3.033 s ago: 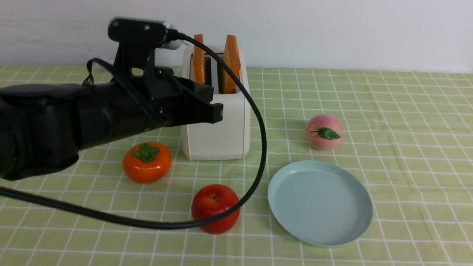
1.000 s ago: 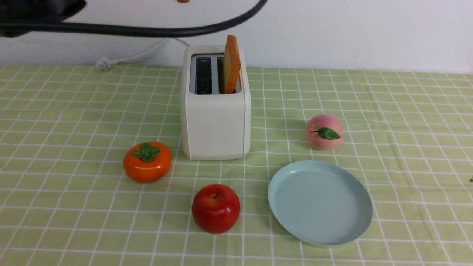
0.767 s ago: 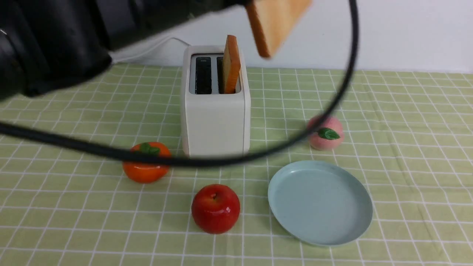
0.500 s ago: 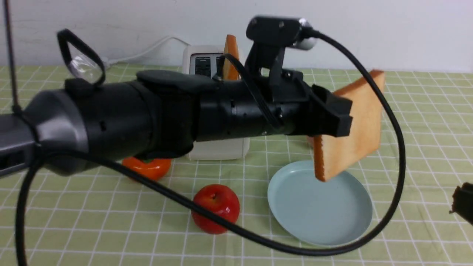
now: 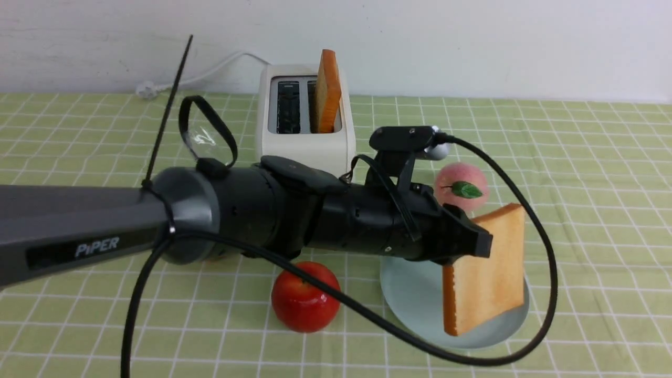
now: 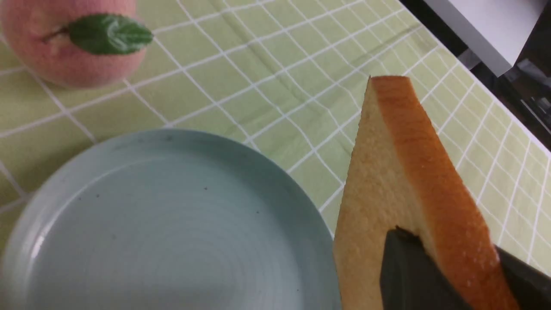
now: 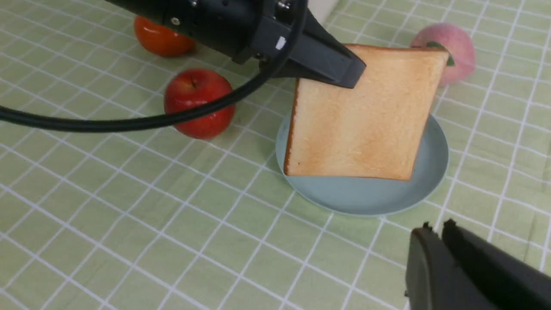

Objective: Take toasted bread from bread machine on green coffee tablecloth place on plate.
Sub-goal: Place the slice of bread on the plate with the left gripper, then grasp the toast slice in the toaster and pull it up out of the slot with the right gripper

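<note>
Pinching the held slice [image 5: 485, 278] of toasted bread by an upper corner, the left gripper [image 5: 480, 245] reaches across the front view from my left. The slice hangs on edge and tilted in front of the right half of the plate [image 5: 409, 286]; I cannot tell whether its lowest corner touches the rim. Behind the arm, the bread machine [image 5: 304, 144] stands on the green coffee tablecloth [image 5: 593, 210] with the second slice [image 5: 327, 89] upright in its right slot and the left slot empty. An apple [image 5: 304, 299] sits just left of the plate, and a peach [image 5: 462, 184] lies beyond it.

From the left wrist view I see one black finger [image 6: 409, 275] pressed flat on the slice's pale face, the orange crust running up beside it, with the plate and the peach below.

From the right wrist view the slice shows broadside above the plate, covering much of it. A persimmon [image 7: 161, 41] peeks out behind the left arm. The right gripper [image 7: 438, 226] hovers over bare cloth near the plate, its jaws drawn together with nothing between them.
</note>
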`<state>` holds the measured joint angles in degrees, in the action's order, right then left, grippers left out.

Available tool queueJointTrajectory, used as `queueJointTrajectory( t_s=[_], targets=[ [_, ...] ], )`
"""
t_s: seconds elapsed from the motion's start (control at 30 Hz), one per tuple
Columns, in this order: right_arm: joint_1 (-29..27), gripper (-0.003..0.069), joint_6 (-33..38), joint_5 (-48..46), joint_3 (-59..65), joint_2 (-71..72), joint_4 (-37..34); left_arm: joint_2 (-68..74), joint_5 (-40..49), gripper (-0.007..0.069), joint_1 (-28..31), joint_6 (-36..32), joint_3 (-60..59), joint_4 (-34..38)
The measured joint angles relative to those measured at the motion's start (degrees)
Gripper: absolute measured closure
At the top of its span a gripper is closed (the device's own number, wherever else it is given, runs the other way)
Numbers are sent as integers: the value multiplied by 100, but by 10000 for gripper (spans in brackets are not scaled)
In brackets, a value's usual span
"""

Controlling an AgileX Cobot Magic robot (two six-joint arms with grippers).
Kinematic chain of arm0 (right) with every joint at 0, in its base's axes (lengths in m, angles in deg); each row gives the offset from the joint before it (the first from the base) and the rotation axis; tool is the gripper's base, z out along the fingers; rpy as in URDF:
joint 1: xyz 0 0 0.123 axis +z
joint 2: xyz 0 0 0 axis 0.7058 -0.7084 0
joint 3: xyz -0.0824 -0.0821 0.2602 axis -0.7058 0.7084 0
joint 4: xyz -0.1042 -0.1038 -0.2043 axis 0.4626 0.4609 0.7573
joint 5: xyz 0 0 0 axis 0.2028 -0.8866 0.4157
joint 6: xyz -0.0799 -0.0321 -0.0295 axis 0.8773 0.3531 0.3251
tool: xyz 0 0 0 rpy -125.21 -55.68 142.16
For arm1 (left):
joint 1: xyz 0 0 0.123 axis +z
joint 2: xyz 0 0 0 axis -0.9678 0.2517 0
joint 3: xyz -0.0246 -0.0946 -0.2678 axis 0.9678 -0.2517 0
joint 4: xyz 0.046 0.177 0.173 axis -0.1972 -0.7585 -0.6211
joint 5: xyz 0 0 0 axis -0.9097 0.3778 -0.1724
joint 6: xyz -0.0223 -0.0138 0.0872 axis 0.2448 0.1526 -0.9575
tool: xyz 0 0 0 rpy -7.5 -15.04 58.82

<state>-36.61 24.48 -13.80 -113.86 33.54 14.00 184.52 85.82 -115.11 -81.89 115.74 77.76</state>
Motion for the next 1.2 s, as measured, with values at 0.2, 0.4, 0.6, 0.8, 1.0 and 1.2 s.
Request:
queueJointTrajectory(
  t_s=[0.2, 0.4, 0.6, 0.8, 1.0, 1.2],
  targets=[
    [0, 607, -71, -112, -2, 0, 5, 323, -83, 519, 0, 31, 198, 108],
    [0, 606, -76, -146, -6, 0, -45, 586, -104, 519, 0, 31, 306, 237],
    [0, 606, -76, -239, -12, 0, -104, 656, -264, 445, 0, 31, 312, 21],
    [0, 606, -76, -308, -12, 0, -106, 631, -494, 218, 0, 31, 317, -188],
    [0, 606, -76, -340, -12, 0, -138, 121, -1024, 44, 0, 18, 317, -214],
    [0, 603, -76, -351, -12, 0, -150, -444, -1430, 42, 0, -262, 317, -214]
  ],
)
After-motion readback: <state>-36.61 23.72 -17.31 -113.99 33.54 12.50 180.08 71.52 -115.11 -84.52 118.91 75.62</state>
